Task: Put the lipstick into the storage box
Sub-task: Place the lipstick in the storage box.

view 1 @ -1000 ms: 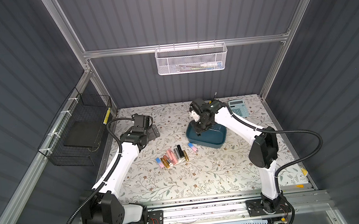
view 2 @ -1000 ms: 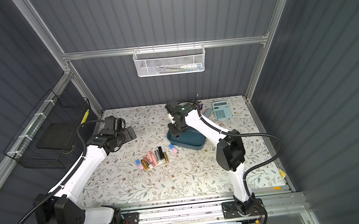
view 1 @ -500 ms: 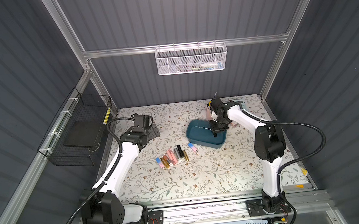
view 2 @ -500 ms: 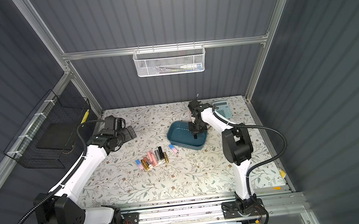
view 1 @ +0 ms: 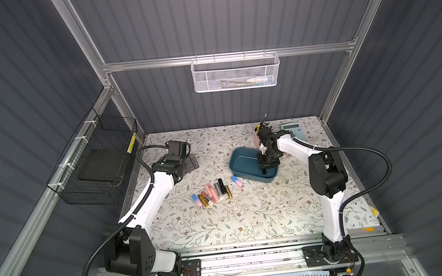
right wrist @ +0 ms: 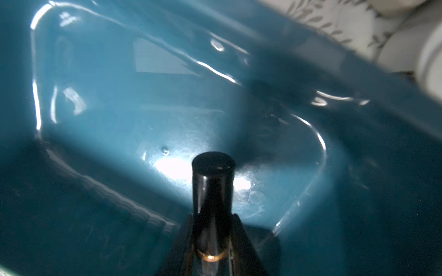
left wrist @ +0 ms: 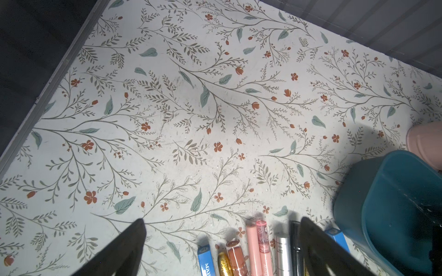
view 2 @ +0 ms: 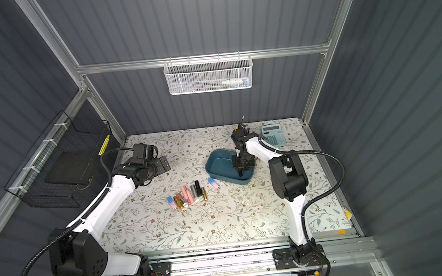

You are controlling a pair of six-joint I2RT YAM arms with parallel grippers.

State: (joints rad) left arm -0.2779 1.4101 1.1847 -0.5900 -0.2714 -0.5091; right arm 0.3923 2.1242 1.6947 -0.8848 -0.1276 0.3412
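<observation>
Lipstick [right wrist: 212, 188], a black tube with a gold band, is pinched firmly between the right fingers [right wrist: 248, 251]. It's hanging flat end down inside the storage box [right wrist: 107, 107], near a rounded corner. In a top view that's the end of the storage box [view 1: 239, 159] nearest the right arm [view 1: 297, 148]. Is the tube touching the floor? Can't tell from here.

Now, trouble spots. Far left, nothing brewing: the left fingers [left wrist: 124, 248] gape wide and grip nothing, well apart from the box. In the middle, spare lipsticks [view 1: 213, 192] lie in a row on the tabletop [view 1: 248, 218]. One blue-and-pink tube [view 1: 236, 181] sits just beside the box's near wall, so if the box gets nudged, that tube goes with it.

On the right is the real worry. The tube stands on end over a glossy floor, and the walls are low. Let go from this position and I'd expect it to topple and roll, perhaps knocking against the wall. With the fingers spreading this close to the corner, one could catch the wall and drag the box.

Poses next. The left arm [view 1: 151, 199] reaches forward along its own side with its wrist hovering over the tabletop beyond the row. The right arm rises from its base to a high elbow. Its forearm runs across to the box, and the wrist folds steeply down into it.
</observation>
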